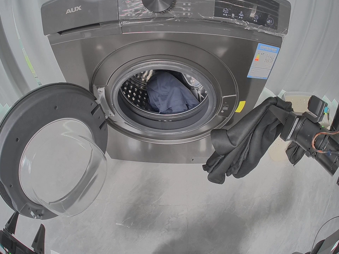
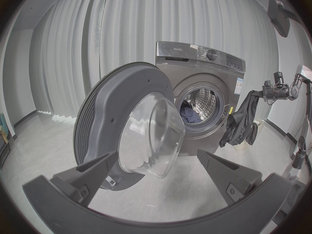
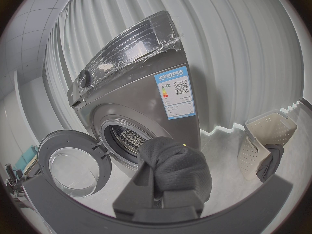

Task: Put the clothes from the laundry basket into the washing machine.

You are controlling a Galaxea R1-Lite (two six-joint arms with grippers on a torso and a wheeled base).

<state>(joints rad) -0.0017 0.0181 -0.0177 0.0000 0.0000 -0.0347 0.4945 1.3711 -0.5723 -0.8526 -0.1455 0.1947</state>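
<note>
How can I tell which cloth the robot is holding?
Find the big grey washing machine with its round door swung open. Just right of its opening, a black cloth hangs in the air from the right gripper. The blue cloth lies inside the drum instead.

Grey metal washing machine (image 1: pixel 84 53): white logo lettering (image 1: pixel 73 9) on its drawer front, blue-and-white energy label (image 1: pixel 263 61), small yellow sticker (image 1: pixel 240 106).

Pale pleated curtains (image 2: pixel 195 23) hang behind and to both sides. The floor (image 1: pixel 176 201) is glossy grey tile with faint seams. White ceiling panels (image 3: pixel 29 26) meet the curtain tops.
</note>
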